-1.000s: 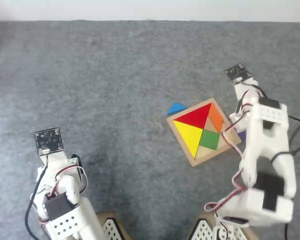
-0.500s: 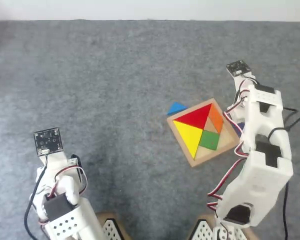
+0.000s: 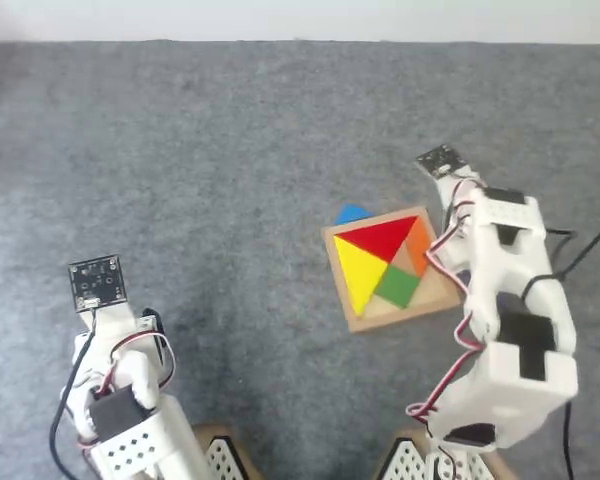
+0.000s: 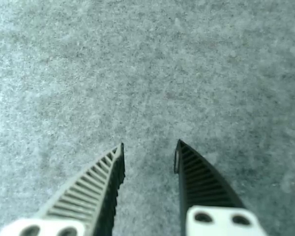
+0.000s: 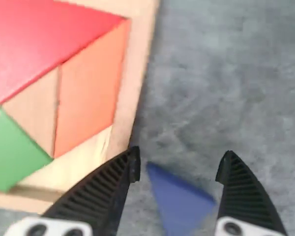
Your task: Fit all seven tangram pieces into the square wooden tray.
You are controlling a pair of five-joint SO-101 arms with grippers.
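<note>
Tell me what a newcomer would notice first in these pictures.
The square wooden tray, right of the carpet's middle, holds a red triangle, yellow triangle, green square and orange piece. The right gripper hangs open over a dark blue triangle beside the tray. A light blue piece lies by the tray's far corner.

mat [image 3: 180,170] room left, tray [image 5: 140,64] beside right gripper [image 5: 182,153]
</note>
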